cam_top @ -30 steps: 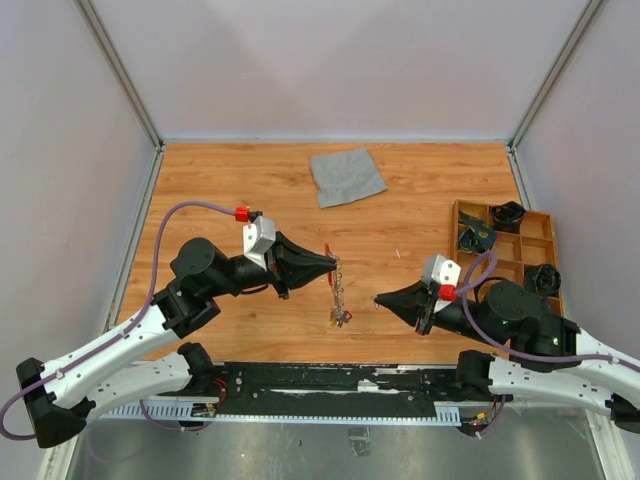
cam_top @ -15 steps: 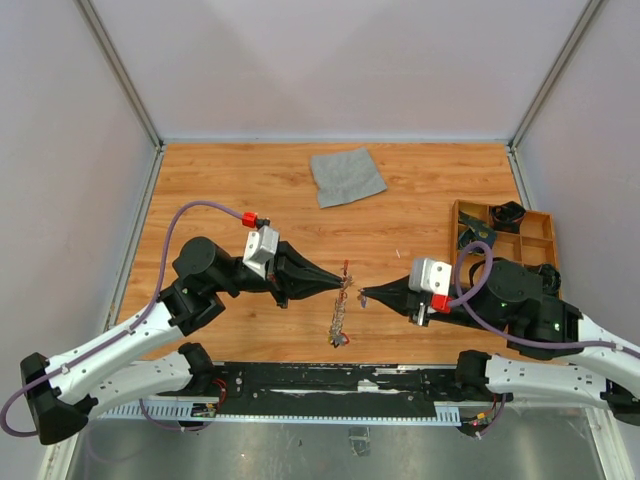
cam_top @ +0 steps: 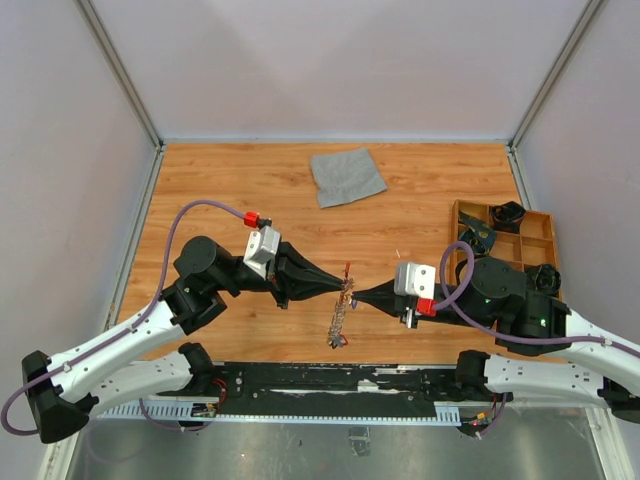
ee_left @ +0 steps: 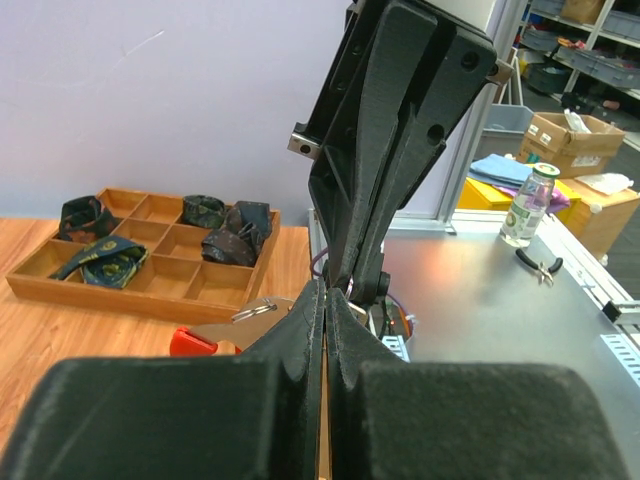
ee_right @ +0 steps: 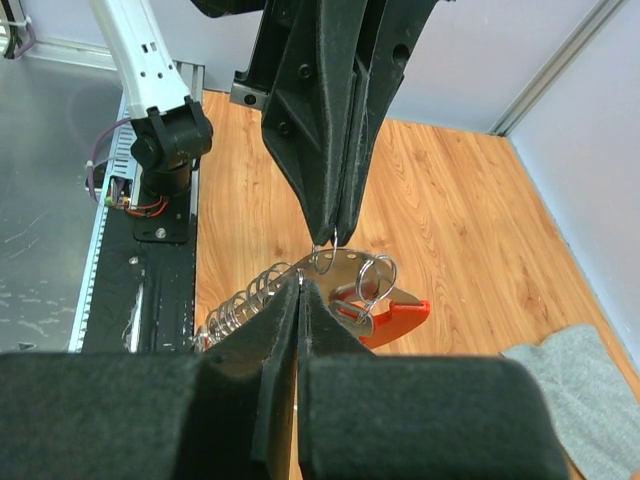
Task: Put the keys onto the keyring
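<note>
A grey cloth square (cam_top: 347, 176) lies on the wooden surface (cam_top: 230, 180), well beyond the left tool (cam_top: 340, 287). A compartmented wooden tray (cam_top: 537, 232) (dark pieces (cam_top: 509, 214) in several cells) sits right of the right tool (cam_top: 358, 296).

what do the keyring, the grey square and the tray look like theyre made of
The keyring: red part looks like smooth plastic, even colour, little sheen; its chain and loops are silvery with bright glints, likely metal. The grey square: dull, soft-edged, slightly rumpled, probably cloth. The tray: brown with grain, thin dividers, apparently wood, matte.
</note>
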Motion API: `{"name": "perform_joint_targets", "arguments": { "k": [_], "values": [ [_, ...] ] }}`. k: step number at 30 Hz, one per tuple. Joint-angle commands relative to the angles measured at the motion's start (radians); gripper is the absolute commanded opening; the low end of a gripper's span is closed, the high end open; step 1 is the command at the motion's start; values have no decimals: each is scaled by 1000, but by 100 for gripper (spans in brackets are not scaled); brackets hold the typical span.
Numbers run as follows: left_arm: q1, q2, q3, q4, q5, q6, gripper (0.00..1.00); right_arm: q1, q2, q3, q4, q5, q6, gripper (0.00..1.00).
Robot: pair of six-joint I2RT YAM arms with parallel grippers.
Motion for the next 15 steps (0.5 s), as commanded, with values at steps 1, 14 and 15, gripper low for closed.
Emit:
{"name": "perform_joint_targets", "arguments": {
  "k": [1,14,15],
  "values": [
    [2,-5,43,52,6,-9,0,-10,-8,19,74,-16,-7,1],
    [2,6,46,60,8,-19,1,-10,-18,6,119,7,-4,1],
    [2,7,46,61,8,-20,1,-11,-18,4,119,10,-4,1]
  ]
}}
